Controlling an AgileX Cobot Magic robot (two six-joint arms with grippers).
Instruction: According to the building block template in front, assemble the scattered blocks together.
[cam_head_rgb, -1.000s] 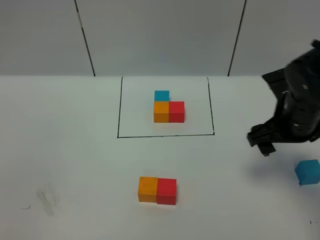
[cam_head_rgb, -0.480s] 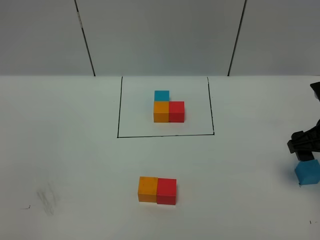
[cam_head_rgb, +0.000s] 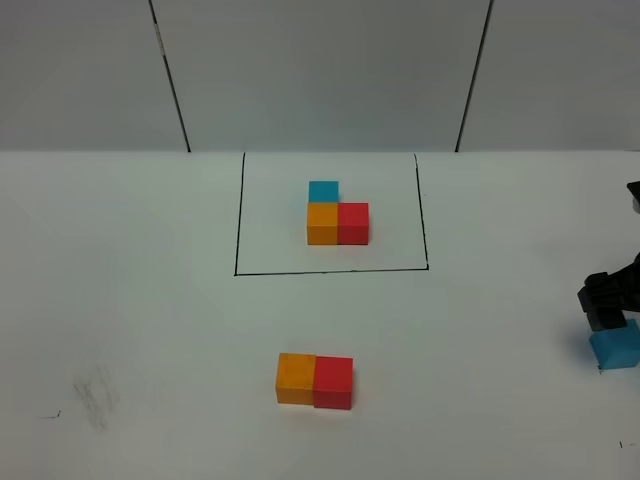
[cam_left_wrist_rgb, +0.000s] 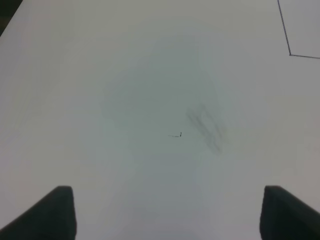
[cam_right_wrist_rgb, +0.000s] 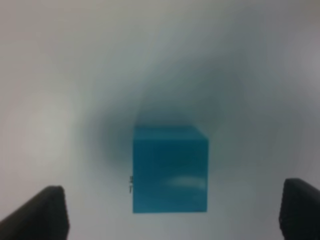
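Right wrist view showed the blue cube (cam_right_wrist_rgb: 170, 170) sitting flat on the table (cam_right_wrist_rgb: 60, 100), between the spread fingers of the right gripper (cam_right_wrist_rgb: 175, 209), which touched nothing; both fingers stood clear of its sides. In the exterior high view that cube lay at the far right edge, well apart from the orange cube (cam_head_rgb: 296, 378) and red cube (cam_head_rgb: 333, 382), which sat touching side by side in front of the template (cam_head_rgb: 337, 215). The left gripper (cam_left_wrist_rgb: 170, 212) hung wide apart over bare table, holding nothing.

The cube looked small, rigid and light, with a matte finish that should not slip much. Its flat parallel sides were the natural place to pinch, squarely and near mid-height, so it would not twist. One face seemed slightly turned toward the camera, so aligning the fingers with two opposite faces probably mattered.
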